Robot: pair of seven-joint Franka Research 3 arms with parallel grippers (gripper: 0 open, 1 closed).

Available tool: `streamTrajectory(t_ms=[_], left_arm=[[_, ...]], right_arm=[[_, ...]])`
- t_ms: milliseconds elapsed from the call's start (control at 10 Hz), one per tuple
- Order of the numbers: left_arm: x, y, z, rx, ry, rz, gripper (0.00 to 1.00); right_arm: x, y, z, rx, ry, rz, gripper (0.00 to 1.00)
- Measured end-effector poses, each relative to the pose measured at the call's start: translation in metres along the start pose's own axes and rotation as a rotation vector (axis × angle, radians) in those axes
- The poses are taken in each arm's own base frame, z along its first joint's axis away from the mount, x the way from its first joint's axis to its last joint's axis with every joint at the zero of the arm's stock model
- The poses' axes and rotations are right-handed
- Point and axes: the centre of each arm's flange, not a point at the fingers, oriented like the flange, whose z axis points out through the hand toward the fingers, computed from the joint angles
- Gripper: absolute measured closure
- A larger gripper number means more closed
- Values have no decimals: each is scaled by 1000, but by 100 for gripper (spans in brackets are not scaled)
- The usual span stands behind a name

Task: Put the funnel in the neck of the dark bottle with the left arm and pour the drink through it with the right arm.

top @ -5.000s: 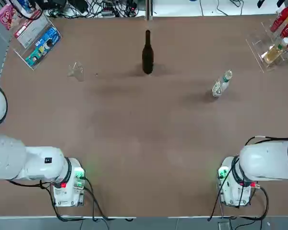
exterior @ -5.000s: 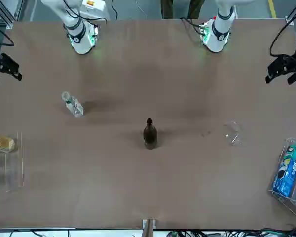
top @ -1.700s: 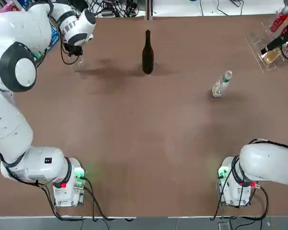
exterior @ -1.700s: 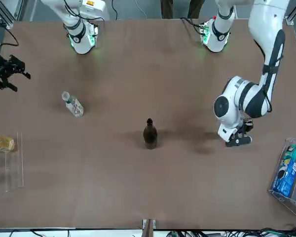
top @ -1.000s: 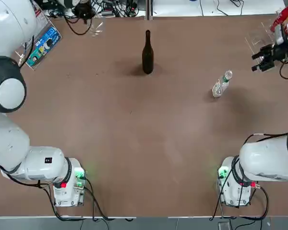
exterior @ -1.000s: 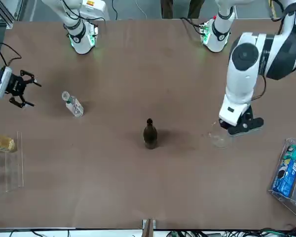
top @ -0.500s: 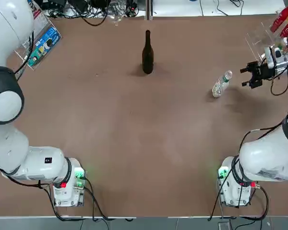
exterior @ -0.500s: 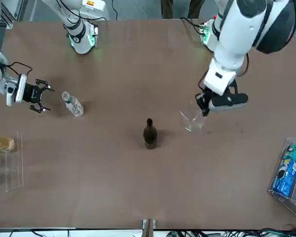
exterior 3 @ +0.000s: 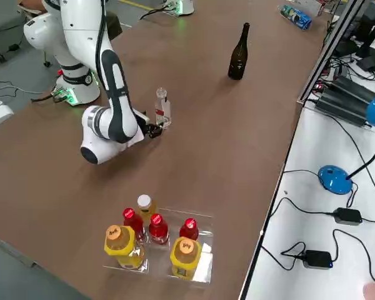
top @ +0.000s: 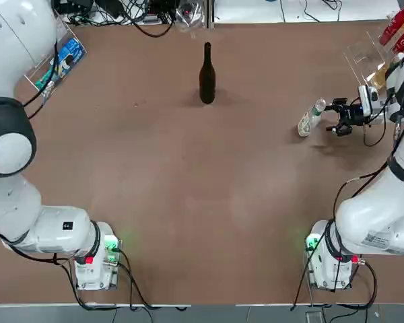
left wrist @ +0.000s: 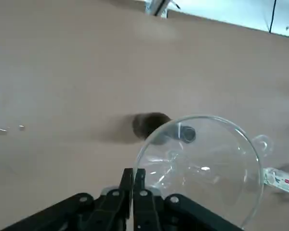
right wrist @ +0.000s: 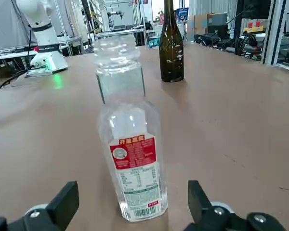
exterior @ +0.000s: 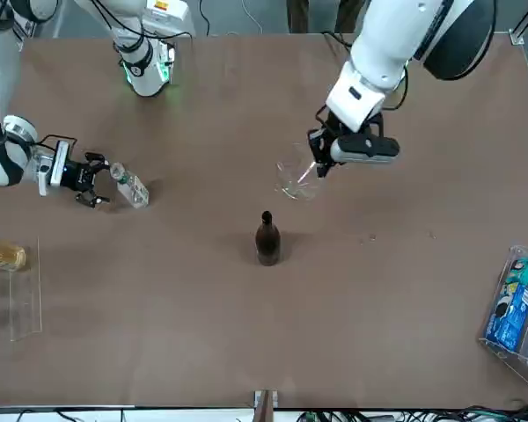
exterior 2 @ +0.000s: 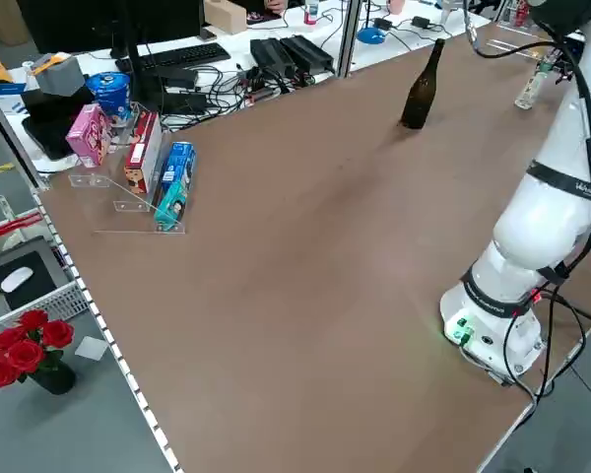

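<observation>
Jaws of left gripper (exterior: 318, 167) clamp small clear plastic funnel (exterior: 296, 181) by its rim, raised near tall dark glass bottle (exterior: 267, 237). Right gripper (exterior: 95, 180), jaws wide, flanks upright small clear plastic drink bottle (exterior: 129, 186) on table (exterior: 246, 334).

Funnel (exterior: 297, 181) near dark bottle (exterior: 267, 239); drink (exterior: 129, 186) aside.

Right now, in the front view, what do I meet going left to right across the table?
Yellow-liquid bottle → right pincer, open → drink → dark bottle → funnel → left pincer, shut on the funnel's rim → blue package.
</observation>
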Motion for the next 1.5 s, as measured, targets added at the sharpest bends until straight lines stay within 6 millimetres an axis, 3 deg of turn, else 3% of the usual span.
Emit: streamTrajectory(t_ms=[500, 800, 1500], left_arm=[[12, 22, 45, -67, -36, -20, 96], [14, 23, 67, -67, -71, -21, 96], [17, 21, 69, -25, -31, 14, 96]], right_arm=[[-8, 13, 36, 37, 114, -11, 0], [-11, 12, 42, 46, 122, -19, 0], [-24, 6, 59, 74, 166, -10, 0]])
